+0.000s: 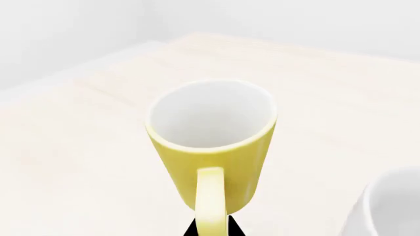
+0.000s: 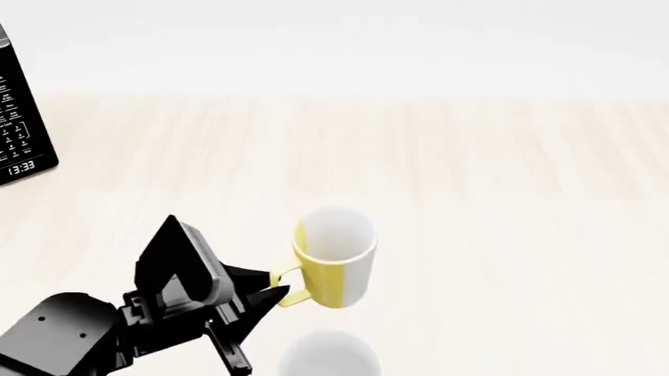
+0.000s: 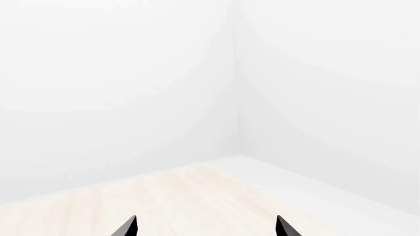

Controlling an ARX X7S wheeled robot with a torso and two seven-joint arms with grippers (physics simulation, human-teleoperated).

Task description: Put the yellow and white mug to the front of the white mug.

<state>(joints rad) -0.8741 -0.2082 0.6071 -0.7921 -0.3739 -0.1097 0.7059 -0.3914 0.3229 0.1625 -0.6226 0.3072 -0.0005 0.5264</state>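
The left tool is clamped on the yellow loop handle of the yellow and white mug, its dark fingertips meeting at the handle's outer curve. The mug is upright with its mouth open upward, showing a white inside; its wall is yellow on the side toward the handle and white on the far side. Whether its base touches the tabletop or sits just above it cannot be told. It is well in from the far edge, toward the near side of the pale wood-grain surface.

The white mug is just nearer the near edge than the yellow and white mug, close to it but apart, with only its rim and upper part showing in the head view. In the left wrist view its rim appears at a corner, beside the yellow one.

A black mesh-like object lies near the tabletop's left edge.

The right tool has its two tips spread apart, holding nothing, facing a corner of the tabletop and bare walls.
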